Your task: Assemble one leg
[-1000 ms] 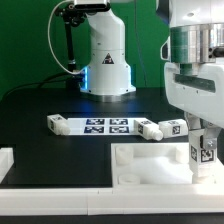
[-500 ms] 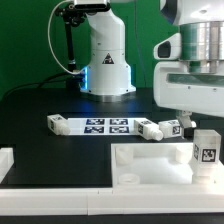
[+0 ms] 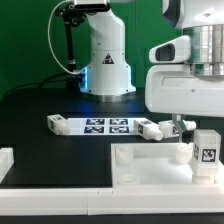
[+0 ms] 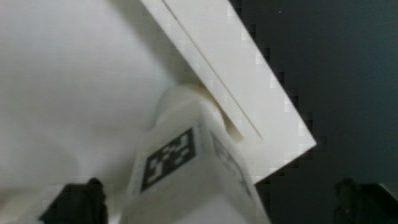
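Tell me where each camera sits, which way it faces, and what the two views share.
Exterior view: off the arm, in front of the table and a little above it, facing across the white panel toward the arm's base; the wrist fills the exterior view's right.
Wrist view: on the wrist, looking down on the panel's edge; two dark fingertips of the open gripper show, wide apart.
Shared: the panel and the tagged leg standing on it, seen from above by the wrist camera.

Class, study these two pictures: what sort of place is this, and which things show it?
Probably a robotics lab bench: a white robot arm by a black table, with a marker board and a tagged white leg.
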Available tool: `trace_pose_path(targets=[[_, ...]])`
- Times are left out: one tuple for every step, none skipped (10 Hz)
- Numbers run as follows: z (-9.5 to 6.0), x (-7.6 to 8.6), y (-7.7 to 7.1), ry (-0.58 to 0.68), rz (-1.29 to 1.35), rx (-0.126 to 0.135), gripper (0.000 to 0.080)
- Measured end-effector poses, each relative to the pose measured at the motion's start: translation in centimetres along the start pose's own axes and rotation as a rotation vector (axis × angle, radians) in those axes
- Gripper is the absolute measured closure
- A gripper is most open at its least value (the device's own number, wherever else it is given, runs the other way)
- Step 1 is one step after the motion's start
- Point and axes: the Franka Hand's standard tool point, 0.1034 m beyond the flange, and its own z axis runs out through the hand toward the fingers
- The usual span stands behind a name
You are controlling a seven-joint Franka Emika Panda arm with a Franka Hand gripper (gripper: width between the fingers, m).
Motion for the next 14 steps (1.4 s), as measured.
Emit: trace_pose_path(targets=[[0.0,0.0,0.0,0.002,0.004,0.003,0.0150],[0.0,0.0,0.0,0.002,0.030,0.002,0.0152],[0.0,0.0,0.0,0.002,0.029,0.002,0.0152],[0.0,0.0,0.0,0.001,0.089,0.005,0.0319],[0.0,0.0,-0.1,0.000,0.176,0.005,0.0454],[0.1,0.0,0.2,-0.001,0.236,0.001,0.0509],[0.1,0.0,0.3,-0.003,0.300,-0.001,0.0509],[0.2,0.0,0.5,-0.008,0.429,-0.006,0.0509],[0.2,-0.1,0.6,-0.015,0.573,-0.014,0.0509],[0.3,0.0,0.8,-0.018,0.711,-0.012,0.0509],[0.3,0.0,0.9,-0.034,0.890,-0.004,0.0509],[0.4,0.0,1.1,-0.056,1.063,0.009,0.0509],[0.4,0.0,1.3,-0.080,1.185,0.027,0.0509],[0.4,-0.1,1.3,-0.087,1.250,0.031,0.0509]])
